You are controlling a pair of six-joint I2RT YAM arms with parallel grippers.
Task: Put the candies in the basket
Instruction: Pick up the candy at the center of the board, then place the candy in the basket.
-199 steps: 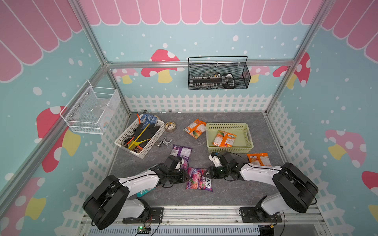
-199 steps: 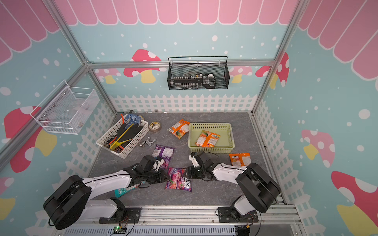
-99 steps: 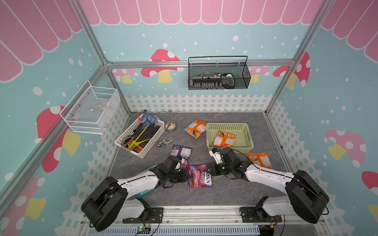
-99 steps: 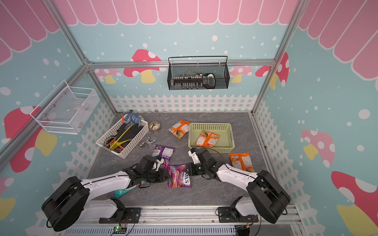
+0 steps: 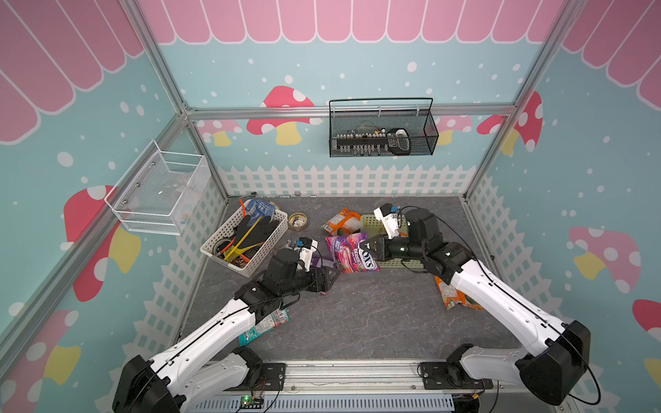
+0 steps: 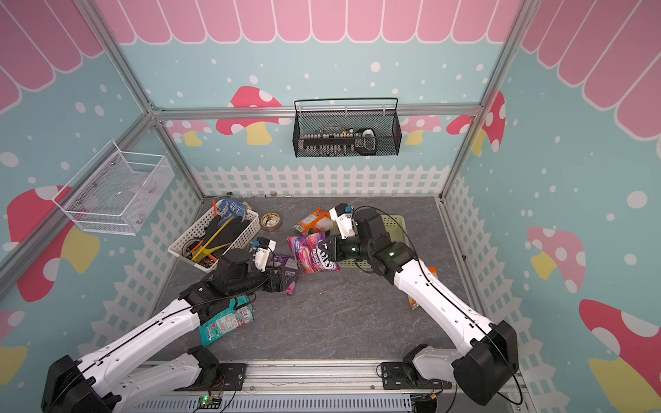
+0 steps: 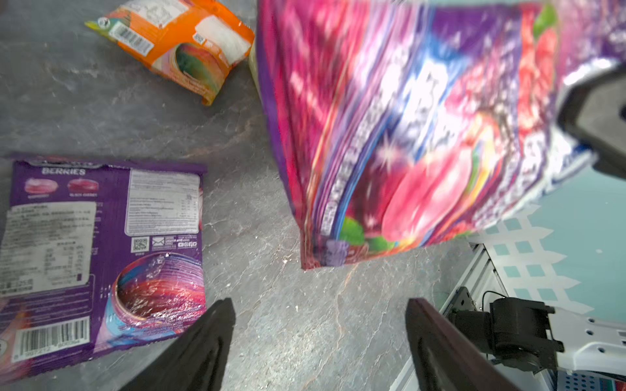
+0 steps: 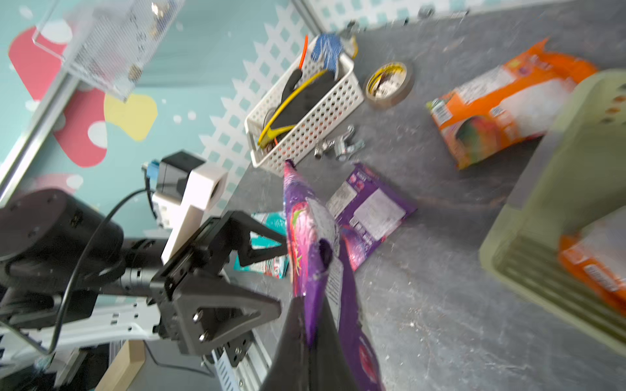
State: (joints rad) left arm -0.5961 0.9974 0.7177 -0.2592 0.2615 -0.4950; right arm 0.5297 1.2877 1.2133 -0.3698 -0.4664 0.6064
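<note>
Top views. Your right arm is stretching forward and inward, high over the surface, with its forearm crossing the near wall of the basket. Your right pincer is clamping one short edge of the FOX'S bag. The bag's long axis is running sideways from that pincer toward your left arm, and its printed face is turning up to the camera. The bag is hanging just outside the basket's left end, not in it. Your left arm is reaching forward with a level wrist. Your left pincer is gaping wide over a second purple bag and gripping nothing. A teal bag is lying under its forearm.

Left wrist. The fingers are standing far apart with only bare surface between them. The FOX'S bag is blurring across the frame. Its lower corner is hanging clear of the surface.

Right wrist. You are seeing the pinched bag edge-on. An orange bag is lying inside the basket.
</note>
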